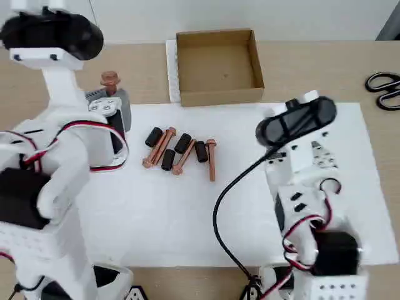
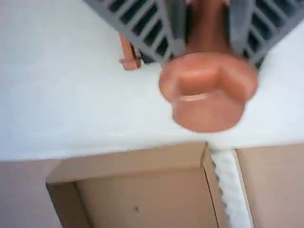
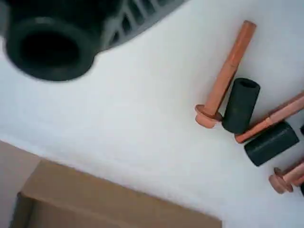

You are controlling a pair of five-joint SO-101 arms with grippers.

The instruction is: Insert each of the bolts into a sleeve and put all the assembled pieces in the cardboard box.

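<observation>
A copper bolt (image 1: 110, 80) was gripped in the left gripper (image 1: 110, 103), whose fingers were clenched on its shank. It was held upright with its flanged head uppermost, above the left edge of the white sheet (image 1: 187, 219). In the left wrist view the head of that bolt was seen close up between the grey jaws, with the cardboard box (image 2: 133, 190) beyond it. A black sleeve (image 3: 47, 47) was grasped in the right gripper (image 3: 66, 21), its open bore turned towards the wrist camera, and it was held above the sheet. The remaining bolts (image 1: 211, 159) and sleeves (image 1: 183, 143) were left lying in a loose cluster on the sheet, between the two arms and just in front of the box. Some of them were touching one another, and none had been joined. The cardboard box was set at the far edge of the sheet, its top open, and no assembled piece was seen inside it. A pair of scissors (image 1: 384, 89) was lying on the wooden table (image 1: 312, 69), well apart to the right.
</observation>
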